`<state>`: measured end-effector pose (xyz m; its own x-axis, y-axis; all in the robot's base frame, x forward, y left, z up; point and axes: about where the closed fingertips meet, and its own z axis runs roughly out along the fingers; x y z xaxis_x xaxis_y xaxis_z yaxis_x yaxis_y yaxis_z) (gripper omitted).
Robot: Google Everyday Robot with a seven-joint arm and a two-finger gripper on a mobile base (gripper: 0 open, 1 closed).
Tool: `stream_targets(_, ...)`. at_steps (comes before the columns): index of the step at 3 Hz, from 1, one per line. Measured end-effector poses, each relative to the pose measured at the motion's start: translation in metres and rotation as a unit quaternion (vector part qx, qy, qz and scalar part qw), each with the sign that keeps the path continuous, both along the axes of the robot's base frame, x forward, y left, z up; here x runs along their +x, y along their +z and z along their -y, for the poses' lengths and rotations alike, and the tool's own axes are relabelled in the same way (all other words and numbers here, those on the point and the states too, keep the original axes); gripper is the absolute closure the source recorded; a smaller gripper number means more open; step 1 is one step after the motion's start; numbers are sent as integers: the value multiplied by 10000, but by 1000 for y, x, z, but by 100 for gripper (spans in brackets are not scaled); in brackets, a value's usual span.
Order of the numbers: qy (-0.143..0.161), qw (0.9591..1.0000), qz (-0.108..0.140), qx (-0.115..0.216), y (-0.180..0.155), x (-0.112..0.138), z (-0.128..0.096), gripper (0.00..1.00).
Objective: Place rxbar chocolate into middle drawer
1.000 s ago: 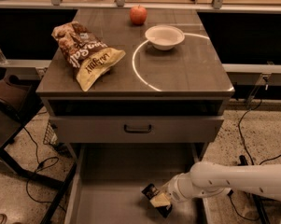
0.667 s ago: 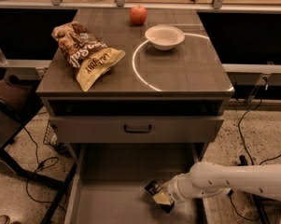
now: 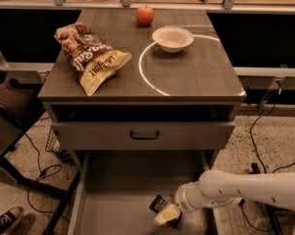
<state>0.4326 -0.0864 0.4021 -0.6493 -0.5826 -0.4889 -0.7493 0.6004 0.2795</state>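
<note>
The middle drawer (image 3: 112, 199) stands pulled out below the cabinet, its bare grey floor showing. My gripper (image 3: 166, 214) reaches in from the right on a white arm (image 3: 235, 187), low over the drawer's right front part. It is open at the rxbar chocolate (image 3: 158, 202), a small black bar that sticks out tilted to the upper left of the fingers, on the drawer floor.
The closed drawer front with a dark handle (image 3: 144, 135) is above the open drawer. On the cabinet top lie a brown-and-yellow chip bag (image 3: 90, 58), a red apple (image 3: 145, 15) and a white bowl (image 3: 172, 37). A dark chair (image 3: 10, 106) and cables are on the left.
My gripper has opened and let go of the bar. A shoe has come further into view at the lower left. Nothing else has moved.
</note>
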Motion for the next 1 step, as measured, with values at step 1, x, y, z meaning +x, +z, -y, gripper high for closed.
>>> stream_targets(1, 0, 10000, 0, 0, 0, 0, 0, 0)
